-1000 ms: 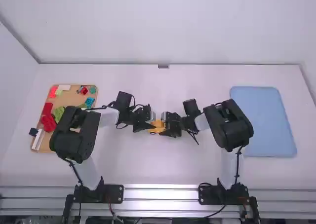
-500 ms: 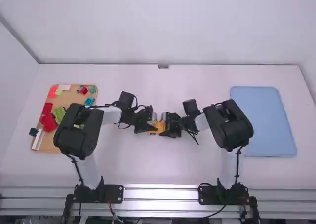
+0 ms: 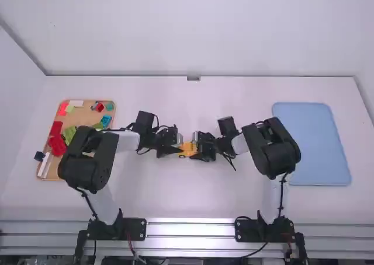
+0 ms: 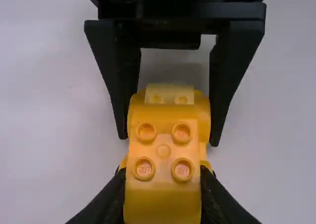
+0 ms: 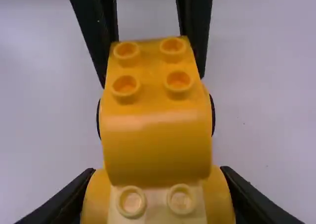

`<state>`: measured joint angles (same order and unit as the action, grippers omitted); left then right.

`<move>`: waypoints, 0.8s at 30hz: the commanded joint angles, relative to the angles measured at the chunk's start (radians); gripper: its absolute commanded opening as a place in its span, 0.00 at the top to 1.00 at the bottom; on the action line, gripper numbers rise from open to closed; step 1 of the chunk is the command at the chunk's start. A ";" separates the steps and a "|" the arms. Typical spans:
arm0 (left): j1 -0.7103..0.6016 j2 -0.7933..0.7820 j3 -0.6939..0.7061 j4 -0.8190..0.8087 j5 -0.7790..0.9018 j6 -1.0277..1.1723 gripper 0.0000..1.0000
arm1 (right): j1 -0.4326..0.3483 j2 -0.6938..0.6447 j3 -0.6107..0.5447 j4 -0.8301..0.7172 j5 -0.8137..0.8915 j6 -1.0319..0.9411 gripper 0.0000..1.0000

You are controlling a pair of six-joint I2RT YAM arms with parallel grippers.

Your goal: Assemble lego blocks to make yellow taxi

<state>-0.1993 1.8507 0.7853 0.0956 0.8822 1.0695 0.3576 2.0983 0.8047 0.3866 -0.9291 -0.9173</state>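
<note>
You have two grippers meeting at one yellow taxi [image 3: 187, 149] near the middle of the white table [image 3: 175, 189]. In the high view the left gripper [image 3: 180, 146] is at the taxi's left end and the right gripper [image 3: 195, 147] at its right end. You can't tell from here whether the taxi touches the table.

In the left wrist view, your left gripper [image 4: 163, 197] has its two fingers parted only by the taxi's width, one against each side. In the right wrist view, your right gripper [image 5: 158, 199] likewise has its two fingers pressed on opposite sides of the wider yellow end, so you have both closed on the one build.

You can count four studs on top of the orange-yellow block [image 5: 152, 86] and two on the pale yellow block [image 5: 157, 204] beside it. Two dark wheel edges show, one on either side of the body.

To your left sits one wooden tray [image 3: 52, 173], partly under the left arm [image 3: 102, 160]. On it you can count two white blocks [image 3: 44, 164], one blue block [image 3: 106, 120], one teal block [image 3: 109, 106], at least three red blocks [image 3: 57, 143] and at least one green block [image 3: 70, 133]; the arm makes the full count uncertain. One dark block [image 3: 39, 156] is at the tray's left rim. To your right lies one blue tray [image 3: 312, 145], well apart from the taxi.
</note>
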 commanded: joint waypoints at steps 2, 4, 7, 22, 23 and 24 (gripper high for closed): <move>-0.012 0.046 -0.027 -0.001 0.000 -0.033 0.98 | 0.016 0.010 0.001 -0.006 0.010 0.004 0.61; -0.007 0.051 -0.026 0.005 0.031 -0.029 0.98 | 0.016 0.010 0.001 -0.006 0.010 0.004 0.61; -0.008 0.051 -0.019 0.029 0.068 -0.030 0.98 | 0.016 0.010 0.001 -0.007 0.010 0.004 0.61; -0.061 0.078 0.000 -0.079 -0.048 -0.005 0.98 | 0.016 0.010 0.001 -0.005 0.011 0.003 0.61; -0.074 0.078 0.000 -0.092 -0.079 -0.006 0.99 | 0.016 0.010 0.001 -0.006 0.010 0.003 0.61; -0.082 0.078 0.000 -0.092 -0.101 -0.007 0.98 | 0.016 0.010 0.001 -0.006 0.010 0.004 0.61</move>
<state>-0.2226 1.8828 0.8204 0.0387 0.9031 1.0626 0.3679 2.0979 0.8047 0.3809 -0.9371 -0.9234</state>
